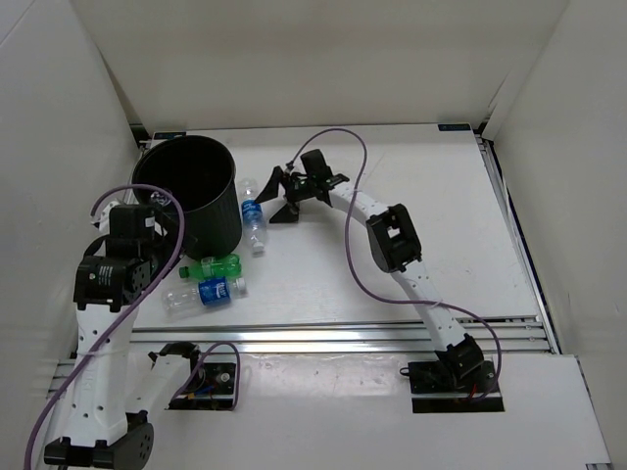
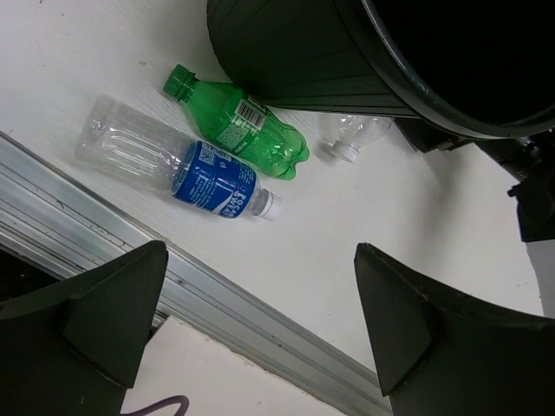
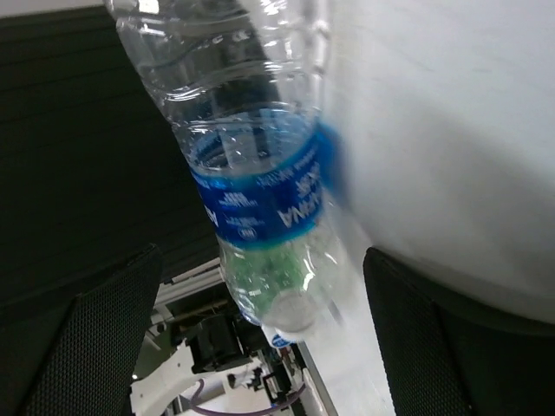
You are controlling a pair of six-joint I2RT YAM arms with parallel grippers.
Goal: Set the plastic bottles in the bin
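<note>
Robot arms work at a white table (image 1: 441, 215) enclosed by white panels (image 1: 323, 59). The left arm rises from the near left corner with its elbow bent. The left gripper (image 2: 260, 260) hangs above the near left edge, jaws spread wide with nothing between them. The right arm reaches from the near right edge toward the far middle, folded at the elbow. The right gripper (image 1: 278, 199) sits low, jaws released wide. A clear blue-labelled bottle (image 1: 254, 221) lies just beyond its fingertips, with no pinch visible.

That bottle lies just beside the black bin (image 1: 186, 186), which stands at the far left corner. A green bottle (image 1: 212, 266) and a second blue-labelled bottle (image 1: 203, 293) lie side by side near the near left edge.

From the left wrist, the bin hides all but the first bottle's neck and white cap. The right wrist view is blurred. A metal rail (image 1: 333, 338) runs along the near edge.
</note>
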